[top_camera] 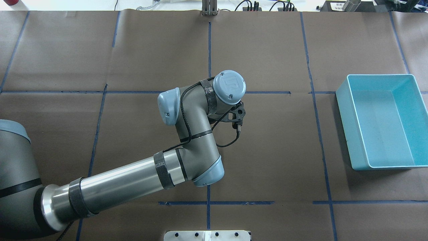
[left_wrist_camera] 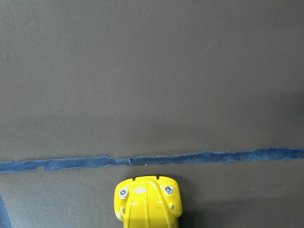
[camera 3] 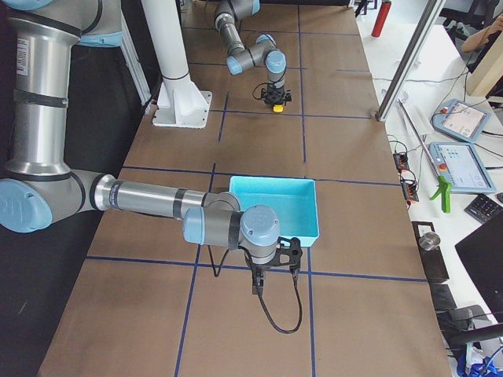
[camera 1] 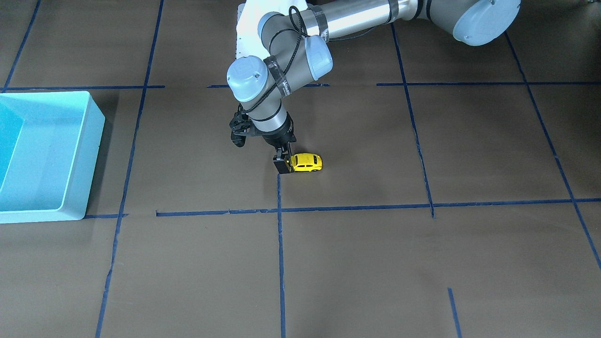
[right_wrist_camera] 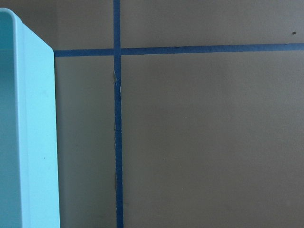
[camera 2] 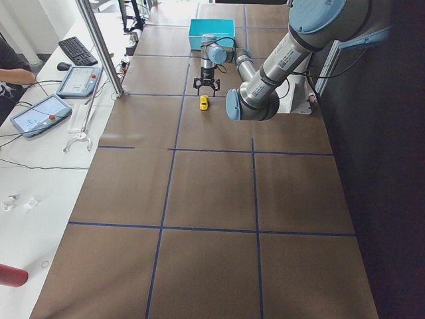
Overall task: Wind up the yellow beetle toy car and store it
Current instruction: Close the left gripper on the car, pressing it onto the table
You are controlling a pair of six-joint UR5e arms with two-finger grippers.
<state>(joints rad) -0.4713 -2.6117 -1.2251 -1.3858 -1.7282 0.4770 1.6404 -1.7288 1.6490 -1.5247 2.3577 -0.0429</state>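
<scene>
Evidently we are early: left gripper (camera 1: 283, 164) is open beside the car (camera 1: 307, 162) on the table (camera 1: 422, 263), bin (camera 1: 91, 155) empty.

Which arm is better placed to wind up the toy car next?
Left, most likely. The left fingers are down at one end of the yellow beetle toy car. The right arm hangs beside the light blue bin, well away from the car.

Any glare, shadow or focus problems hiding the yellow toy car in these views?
Front-facing: tiny yellow beetle toy car sharp, evenly lit. Overhead: car hidden beneath the grey left arm; background mostly brown tabletop. Left wrist: car cropped at bottom edge, pale highlights on its paint. Right wrist: light blue plastic bin throws a soft shadow.
</scene>
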